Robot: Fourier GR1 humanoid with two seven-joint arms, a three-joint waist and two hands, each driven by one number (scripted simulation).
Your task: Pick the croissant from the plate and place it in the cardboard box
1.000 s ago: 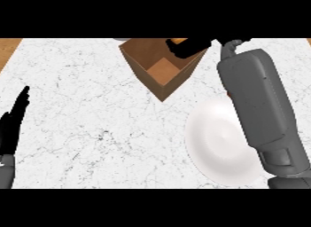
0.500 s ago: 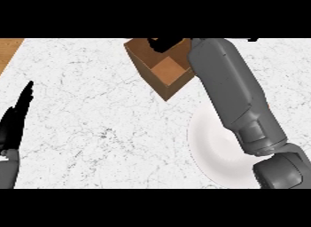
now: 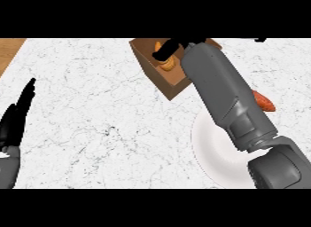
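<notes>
Croissant (image 3: 167, 63) now over box (image 3: 159, 73)

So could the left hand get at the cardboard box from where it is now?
Probably not easily. The left hand rests open at the counter's left edge, far from the cardboard box at the top. The marble between them is bare, but the right hand and its forearm already sit over the box.
</notes>
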